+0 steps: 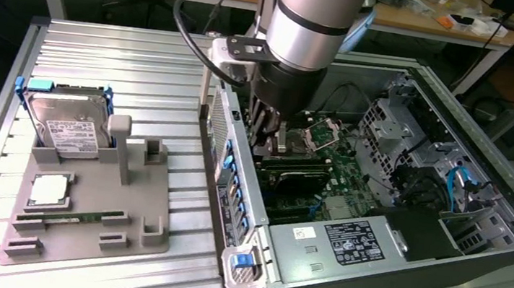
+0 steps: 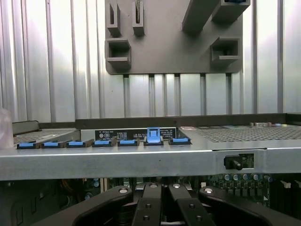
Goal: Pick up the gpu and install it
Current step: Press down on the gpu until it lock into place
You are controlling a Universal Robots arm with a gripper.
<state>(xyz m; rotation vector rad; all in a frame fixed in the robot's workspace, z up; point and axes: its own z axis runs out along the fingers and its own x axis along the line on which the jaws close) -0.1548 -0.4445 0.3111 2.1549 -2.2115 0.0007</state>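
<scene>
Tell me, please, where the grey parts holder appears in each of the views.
Exterior view: the grey parts holder lies on the slatted table, on the exterior view's left of the computer case.
Wrist view: the holder lies on the table beyond the case wall.
Shared landmark: the blue clips along that wall.

Lighting's bright and pretty even, looks like overhead room light. The ribbed metal table (image 1: 121,63) bounces a lot of it back, and in the wrist view its ribs glare out to near-white streaks. The arm (image 1: 315,20) has a soft highlight down its silver shell. Inside the computer case (image 1: 351,169) it gets dim, corners going dark, and the gripper (image 2: 162,214) is basically a black shape below the pale sheen on the case wall (image 2: 141,160).
</scene>
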